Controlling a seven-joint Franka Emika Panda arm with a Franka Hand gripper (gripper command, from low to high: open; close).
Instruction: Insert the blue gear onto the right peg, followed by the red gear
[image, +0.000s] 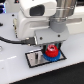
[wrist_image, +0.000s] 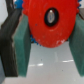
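Note:
The red gear fills the wrist view, with its dark centre hole showing. Bright-blue teeth of the blue gear stick out from under its rim. In the exterior view the red gear sits on top of the blue gear, at the exterior view's right end of a black-edged silver base plate. My gripper stands straight over the stack. Its teal fingers flank the red gear and meet its rim with no gap. The peg is hidden under the gears.
The black-edged silver base plate lies on a white table. The arm's white body hangs over the exterior view's left of the plate. Dark floor lies beyond the near edge.

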